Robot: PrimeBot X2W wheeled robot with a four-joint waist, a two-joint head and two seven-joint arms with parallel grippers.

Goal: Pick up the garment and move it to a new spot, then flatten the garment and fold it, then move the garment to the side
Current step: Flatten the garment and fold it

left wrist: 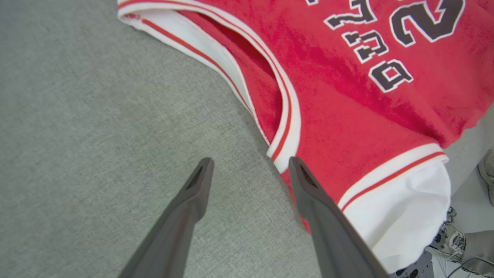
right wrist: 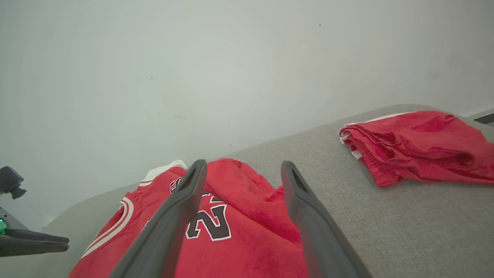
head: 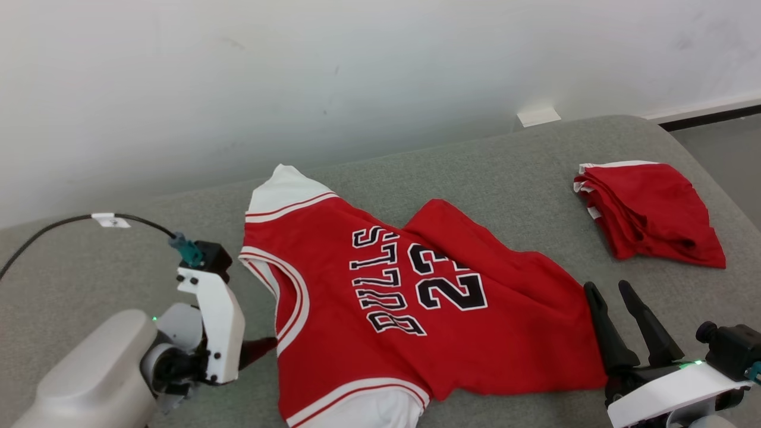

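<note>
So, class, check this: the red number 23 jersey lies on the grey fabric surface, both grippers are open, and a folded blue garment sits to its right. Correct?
No. The folded garment is red, not blue; the head view shows it. The rest stands: the jersey lies on the grey fabric surface, and the left gripper and right gripper are open.

One red jersey (head: pixel 333 285), one folded red garment (head: pixel 651 208), one cable (head: pixel 71 220)

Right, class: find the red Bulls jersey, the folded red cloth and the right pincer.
red Bulls jersey (head: pixel 505 321): head view, red body.
folded red cloth (head: pixel 654 208): head view, top layer.
right pincer (head: pixel 607 288): head view, between fingertips.
</note>
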